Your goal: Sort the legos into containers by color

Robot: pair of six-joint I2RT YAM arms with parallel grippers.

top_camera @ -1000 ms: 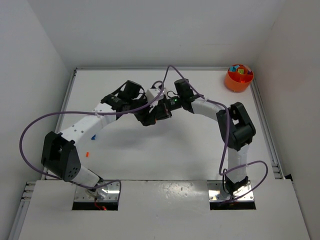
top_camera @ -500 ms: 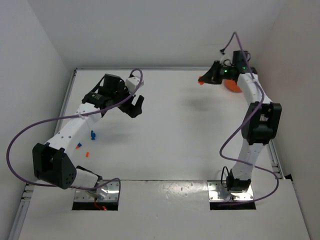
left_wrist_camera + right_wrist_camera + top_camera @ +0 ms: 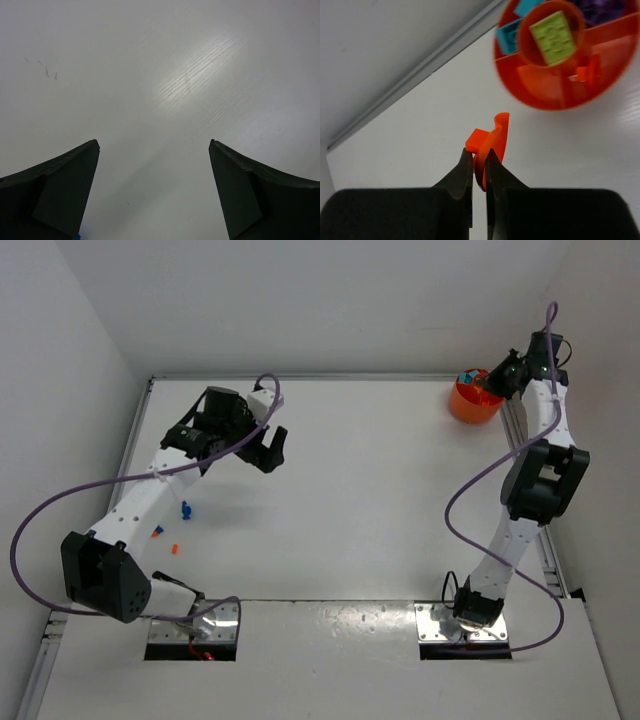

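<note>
Nearest the arm bases, three loose legos lie on the white table [image 3: 380,500], well apart from the tub and across the table from it: a blue brick [image 3: 186,508], a tiny blue-and-orange piece and a tiny orange brick [image 3: 158,532] [image 3: 174,549], all close beside the left arm.

Farther in, also well apart from the tub, the left gripper [image 3: 268,450] hangs over bare table. Its wrist view shows the jaws spread wide with nothing between them.

At the far right corner sits the tub [image 3: 473,400], round and bright orange. The right gripper [image 3: 479,156] is just beside it, jaws pinched tight on an orange piece [image 3: 492,137]: a thin curved strip with a small square block at its edge. The piece is clear of the tub's rim, not touching it.

The tub [image 3: 520,85] has divider walls radiating from a small round cup in the middle. A yellow-green studded plate [image 3: 555,31] lies in that cup. Cyan bricks [image 3: 509,31] fill one compartment, purple ones [image 3: 600,10] another, and a small orange brick [image 3: 587,72] leans against a divider in a third.
</note>
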